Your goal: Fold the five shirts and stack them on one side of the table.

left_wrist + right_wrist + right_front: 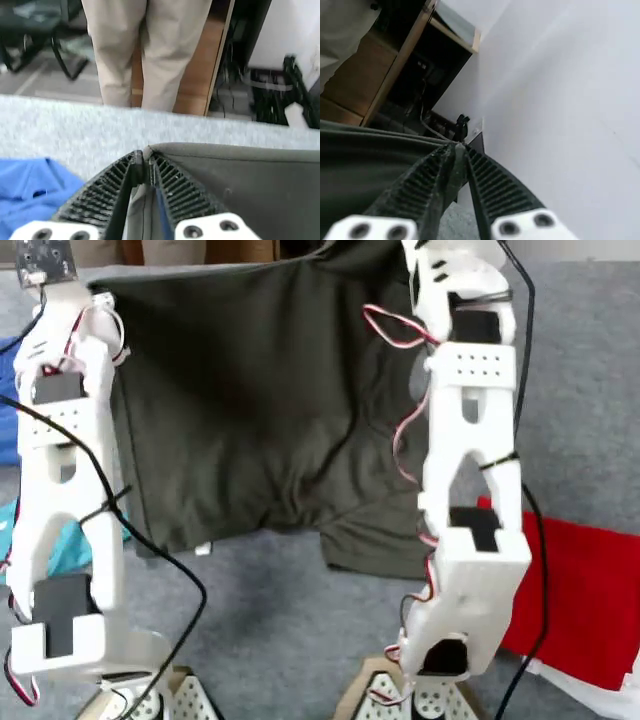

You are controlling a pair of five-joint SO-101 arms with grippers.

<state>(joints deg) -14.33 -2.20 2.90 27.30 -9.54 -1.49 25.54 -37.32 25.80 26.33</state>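
- The left tool (pixel 146 159) is seen closed tight on a far corner of the dark shirt (pixel 250 410).
- The right tool (pixel 460 151) is likewise clamped on the shirt's other far edge.
- The dark shirt is spread between the two arms, its near hem lying on the grey tabletop (pixel 260 630).
- A red shirt (pixel 585 590) is laid beside the right arm, and a blue shirt (pixel 30 192) beside the left.

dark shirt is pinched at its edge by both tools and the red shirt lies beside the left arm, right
No. The red shirt lies beside the right arm, as the high view shows. The rest holds: the left tool and the right tool both pinch the dark shirt at its edge.
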